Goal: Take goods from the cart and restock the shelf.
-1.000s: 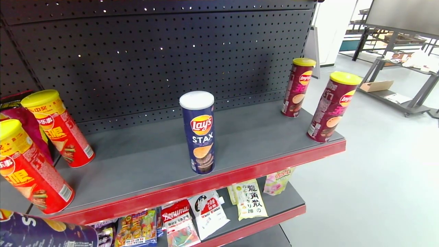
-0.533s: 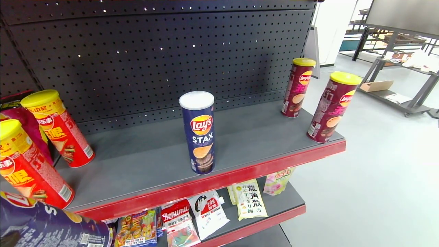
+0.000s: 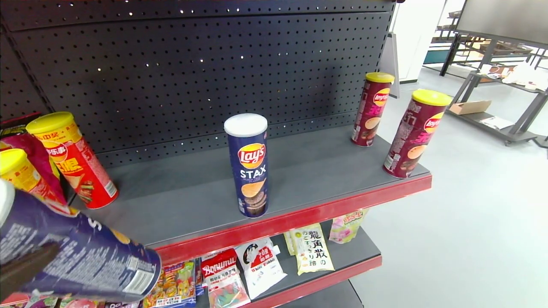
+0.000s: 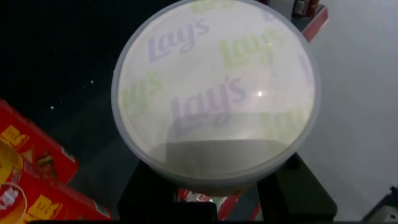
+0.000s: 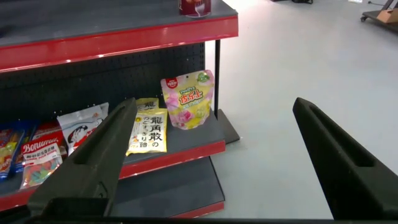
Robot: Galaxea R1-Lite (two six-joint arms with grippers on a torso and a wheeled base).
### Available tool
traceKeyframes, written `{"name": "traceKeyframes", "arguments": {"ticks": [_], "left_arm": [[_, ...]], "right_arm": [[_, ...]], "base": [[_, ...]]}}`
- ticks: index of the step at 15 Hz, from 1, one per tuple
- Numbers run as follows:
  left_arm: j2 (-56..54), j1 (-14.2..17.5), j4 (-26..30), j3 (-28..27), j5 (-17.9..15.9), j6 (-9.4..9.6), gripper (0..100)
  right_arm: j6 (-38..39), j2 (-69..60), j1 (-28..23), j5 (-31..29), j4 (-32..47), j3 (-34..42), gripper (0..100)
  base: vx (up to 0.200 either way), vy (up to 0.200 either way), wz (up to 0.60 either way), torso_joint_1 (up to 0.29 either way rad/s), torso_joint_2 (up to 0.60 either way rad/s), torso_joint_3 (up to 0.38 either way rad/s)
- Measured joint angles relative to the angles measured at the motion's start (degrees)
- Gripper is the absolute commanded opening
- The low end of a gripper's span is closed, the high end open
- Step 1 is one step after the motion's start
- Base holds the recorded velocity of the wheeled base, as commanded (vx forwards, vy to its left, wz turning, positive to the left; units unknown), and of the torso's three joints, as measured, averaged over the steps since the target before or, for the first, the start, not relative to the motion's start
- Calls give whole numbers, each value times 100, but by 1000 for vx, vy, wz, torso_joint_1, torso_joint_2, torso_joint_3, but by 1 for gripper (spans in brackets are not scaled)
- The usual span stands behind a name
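Firstly, the head view presents the held navy chip can (image 3: 81, 256) from its side. It sits at the near left, in front of the red front edge of the upper shelf (image 3: 180, 201), and overlaps the near red chip can (image 3: 19, 171). Its long axis lies well off vertical, closer to level: the lid end points left and slightly up, the base end right and slightly down. A dark finger (image 3: 25, 267) crosses its printed wall.

The left wrist view adds the end-on aspect. The translucent white lid (image 4: 214, 93) faces the camera squarely, so the can's axis runs along that arm's line of sight. The left gripper (image 4: 217, 196) is clamped on the can body, with one dark finger on each side below the lid. Whether the can touches the shelf cannot be told.

Upright and well apart on the upper shelf, before the pegboard back (image 3: 192, 64), stand:
- a far red chip can (image 3: 72, 160) at the left
- a standing navy chip can (image 3: 250, 167) near the front edge at centre
- a far maroon chip can (image 3: 371, 109) and a near maroon chip can (image 3: 416, 133) at the right

The right wrist view supplies the right gripper (image 5: 214, 106), its two dark fingers spread wide. It is low before the lower shelf (image 5: 180, 155), where a yellow candy bag (image 5: 149, 134) lies just beside a pink candy bag (image 5: 186, 98).
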Motion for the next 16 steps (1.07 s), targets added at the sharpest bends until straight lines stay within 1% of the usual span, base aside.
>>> {"name": "traceKeyframes", "arguments": {"ticks": [4,6,8,11,14,16], "left_arm": [[1671,-20,-1593,-239,375,-6,0],[2470,-13,-2000,-547,505,-9,0],[3265,2,-2174,-1072,628,-13,0],[4212,24,-2231,-1954,770,-15,0],[4929,72,-2235,-2591,825,7,0],[5282,133,-2196,-2864,825,7,0]], "right_arm": [[-2,0,0,0,2,-5,100],[0,0,0,1,2,-5,100],[0,0,0,0,2,-5,100],[-2,0,0,1,2,-5,100],[0,0,0,0,2,-5,100],[0,0,0,-2,2,-2,100]], "base": [[0,0,0,0,0,0],[0,0,0,0,0,0],[0,0,0,0,0,0],[0,0,0,0,0,0],[0,0,0,0,0,0],[0,0,0,0,0,0]]}}
